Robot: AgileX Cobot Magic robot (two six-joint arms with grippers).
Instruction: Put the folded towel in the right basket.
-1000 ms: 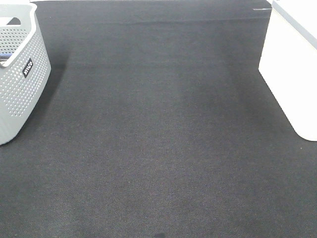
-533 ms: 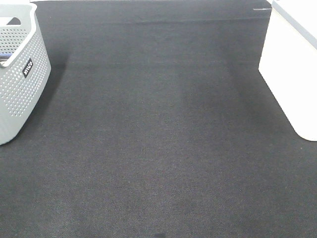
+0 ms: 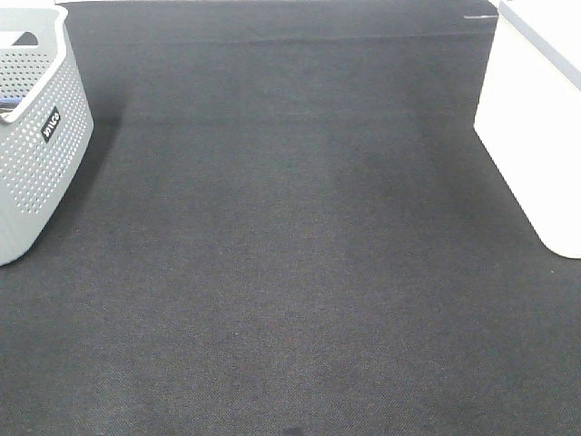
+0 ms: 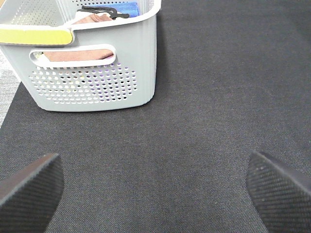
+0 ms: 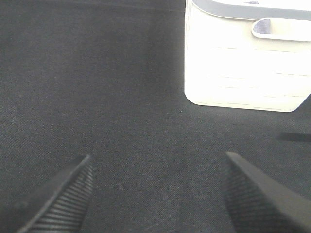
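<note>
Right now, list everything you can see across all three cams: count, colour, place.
Perforated basket: 1, grey, left edge of the mat; holds pinkish cloth and something blue.
Solid-walled basket: 1, white, right edge of the mat; contents not visible.
Mat: 1, dark grey, under both baskets.
Folded towel on the mat: none visible.
Left gripper: 1, black fingers, open, above the mat facing the grey basket.
Right gripper: 1, black fingers, open, above the mat facing the white basket.
</note>
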